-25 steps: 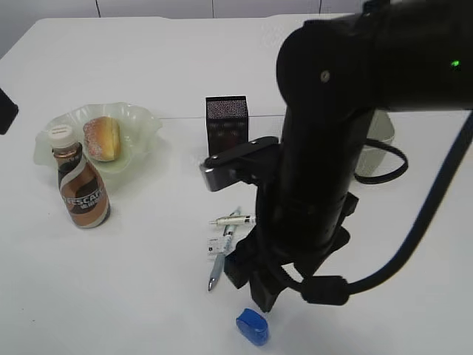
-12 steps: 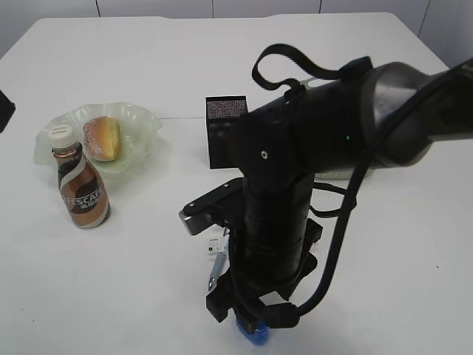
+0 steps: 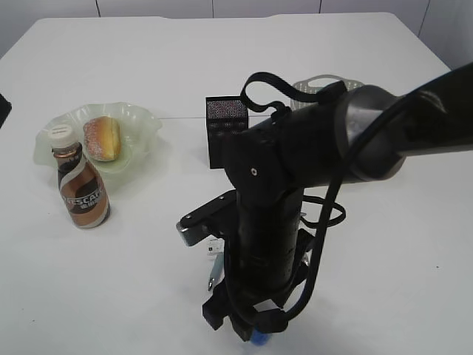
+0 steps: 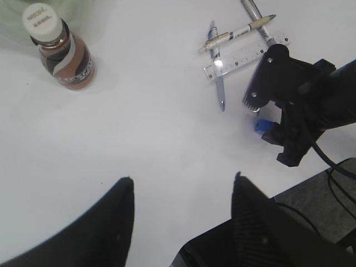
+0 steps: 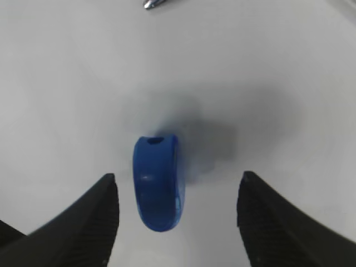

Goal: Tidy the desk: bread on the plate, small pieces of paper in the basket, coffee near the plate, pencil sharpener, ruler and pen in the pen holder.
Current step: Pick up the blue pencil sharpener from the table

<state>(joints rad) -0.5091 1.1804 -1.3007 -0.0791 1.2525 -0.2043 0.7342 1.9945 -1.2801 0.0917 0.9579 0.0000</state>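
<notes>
The blue pencil sharpener (image 5: pixel 157 181) lay on the white table (image 3: pixel 111 296), between the spread fingers of the right gripper (image 5: pixel 175 208), touching neither. The gripper stood open, holding nothing. In the exterior view the right arm (image 3: pixel 281 200) hid most of the sharpener and the pens (image 4: pixel 218 72). The left gripper (image 4: pixel 181 211) hung open and empty. The coffee bottle (image 4: pixel 58 47) cap read "NESCAFE".

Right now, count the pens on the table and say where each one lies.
3: a blue pen, a white pen lying across it, and a grey pen beyond the ruler. The arm may hide more.
</notes>
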